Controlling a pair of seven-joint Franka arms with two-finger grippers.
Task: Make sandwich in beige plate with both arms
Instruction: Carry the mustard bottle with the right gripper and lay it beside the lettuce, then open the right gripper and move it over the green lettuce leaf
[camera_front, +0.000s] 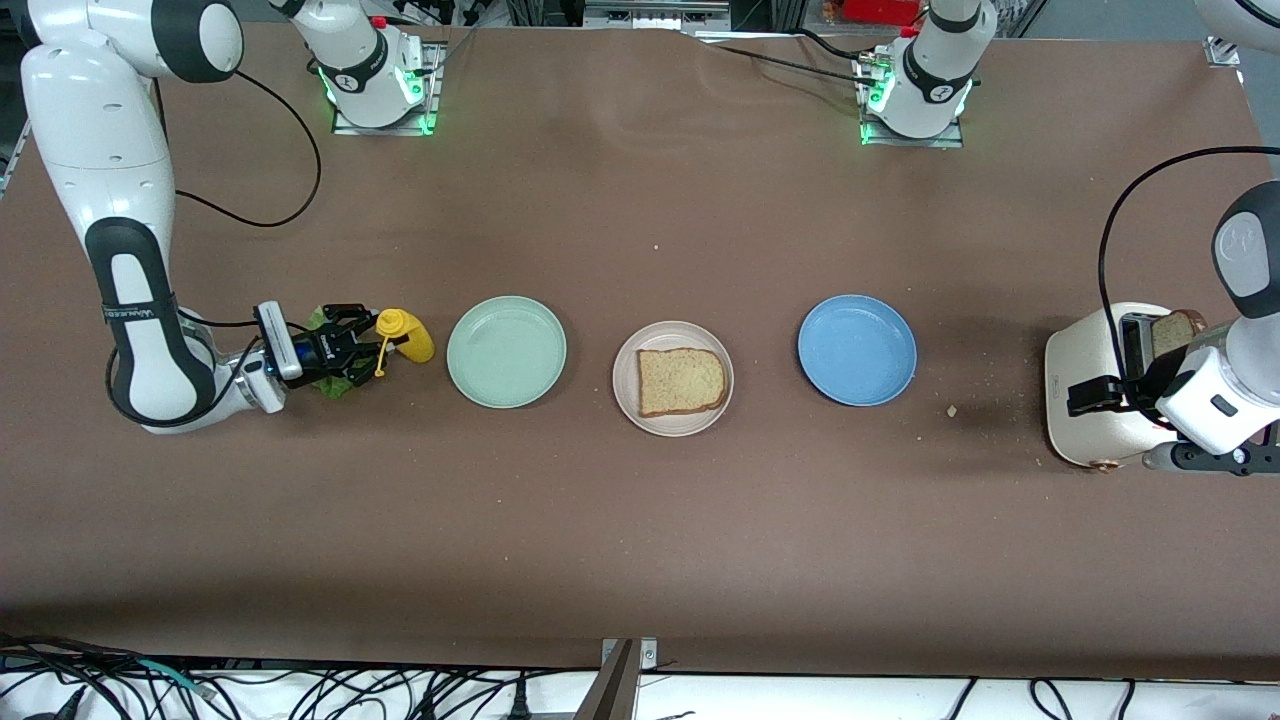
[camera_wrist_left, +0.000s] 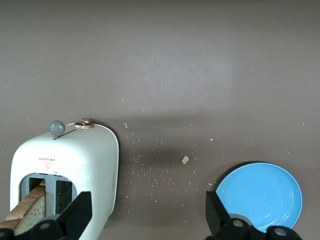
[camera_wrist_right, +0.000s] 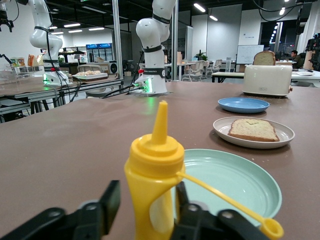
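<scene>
One bread slice (camera_front: 682, 381) lies in the beige plate (camera_front: 627, 395); both tools (camera_front: 1120, 385) (camera_front: 362, 345) gape.

bread slice (camera_front: 681, 381) flat on beige plate (camera_front: 628, 395)

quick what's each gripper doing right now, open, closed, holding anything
Left gripper: open, holding nothing, over the toaster.
Right gripper: opening, the yellow mustard bottle just beyond its fingertips.
</scene>
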